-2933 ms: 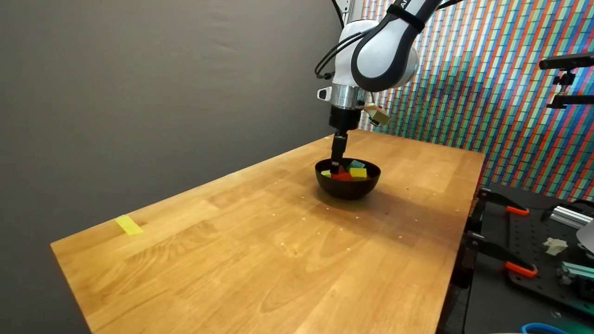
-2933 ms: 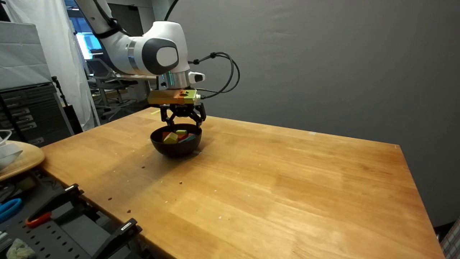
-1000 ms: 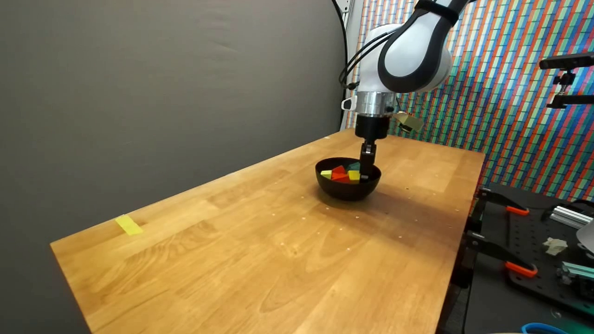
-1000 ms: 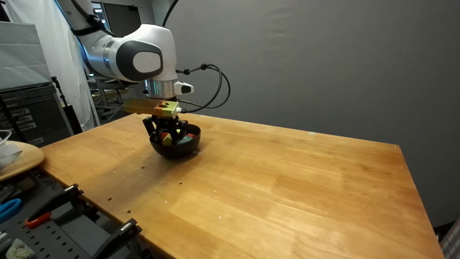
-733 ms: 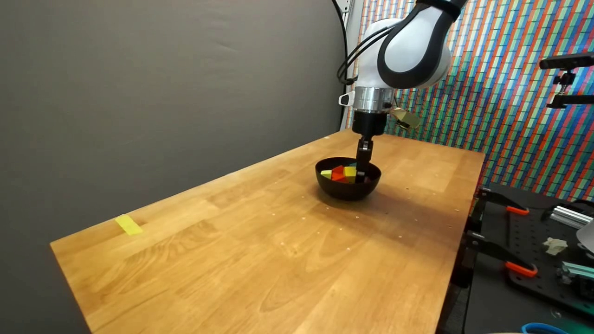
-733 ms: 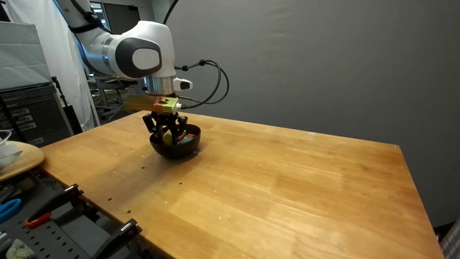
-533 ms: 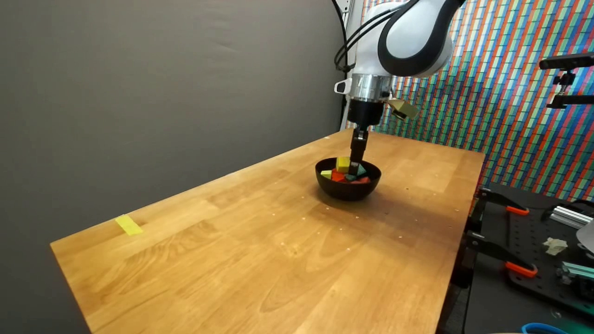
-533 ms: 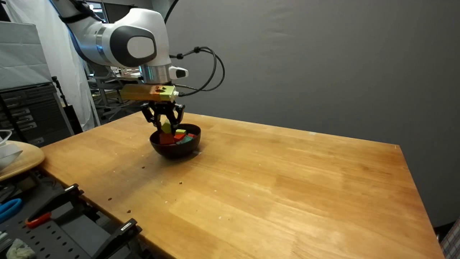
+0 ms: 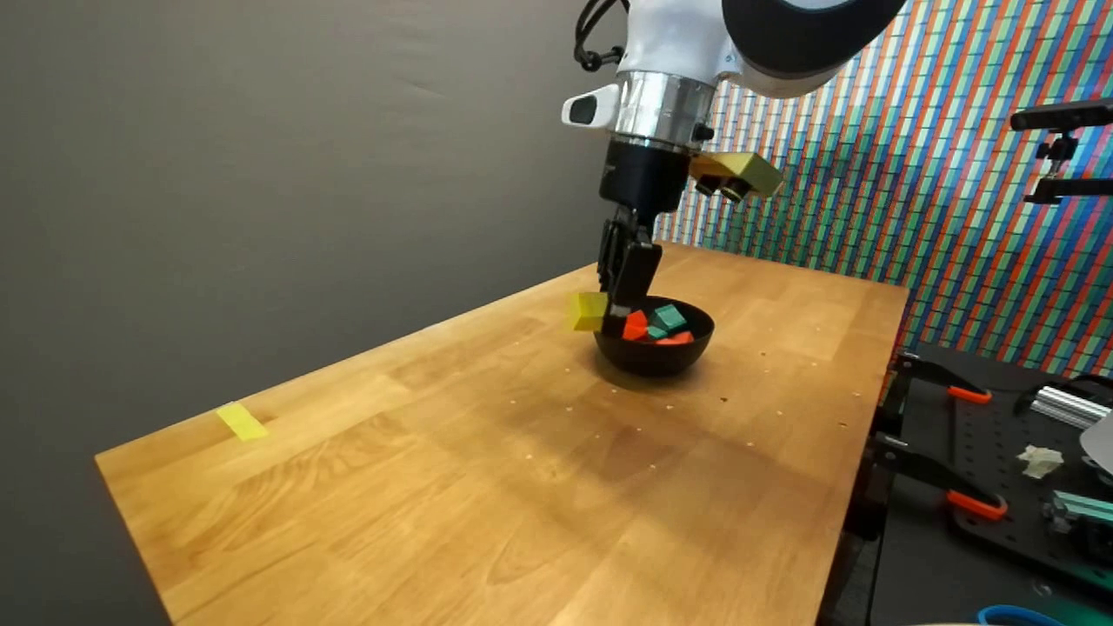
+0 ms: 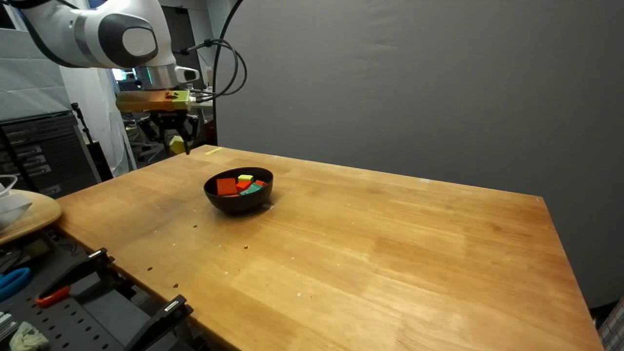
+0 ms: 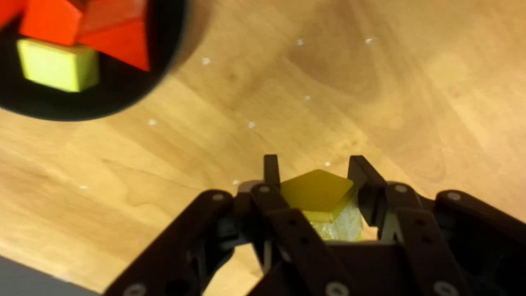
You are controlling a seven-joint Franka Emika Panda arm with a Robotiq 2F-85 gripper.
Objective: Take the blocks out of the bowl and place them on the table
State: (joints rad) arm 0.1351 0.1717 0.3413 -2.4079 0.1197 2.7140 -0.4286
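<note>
Nearest in the wrist view, the black 2-jaw gripper [image 11: 314, 168] is seen at the lower edge, its jaws closed against opposite sides of a solid yellow block [image 11: 318, 191], which is gripped between them. In both exterior views the gripper is shown pointing downward from the end of the white-and-black robot arm [image 9: 674, 48]. The yellow block is held raised above the rectangular table [image 10: 390, 243] with a light-brown wood-grain top. Farther off, and apart from the held block, the round, shallow, glossy black bowl [image 10: 239, 205] is set upright on that table. In it a small pale-yellow block [image 10: 245, 178], red blocks [image 10: 226, 186] and teal-green blocks [image 9: 669, 316] are crowded close together; their exact number cannot be told. In the wrist view only part of the bowl is caught, in the upper left corner, with the pale-yellow block shown just beside 2 of the red blocks. Farther still, a flat pale-yellow strip [image 9: 242, 421] is laid on the table near an edge, and along a long side 2 black clamps [image 9: 926, 469] with orange tips are seen. Farthest away, the scene is bounded by a plain dark-grey wall [image 10: 390, 97] and a multicoloured striped backdrop [image 9: 913, 174].
</note>
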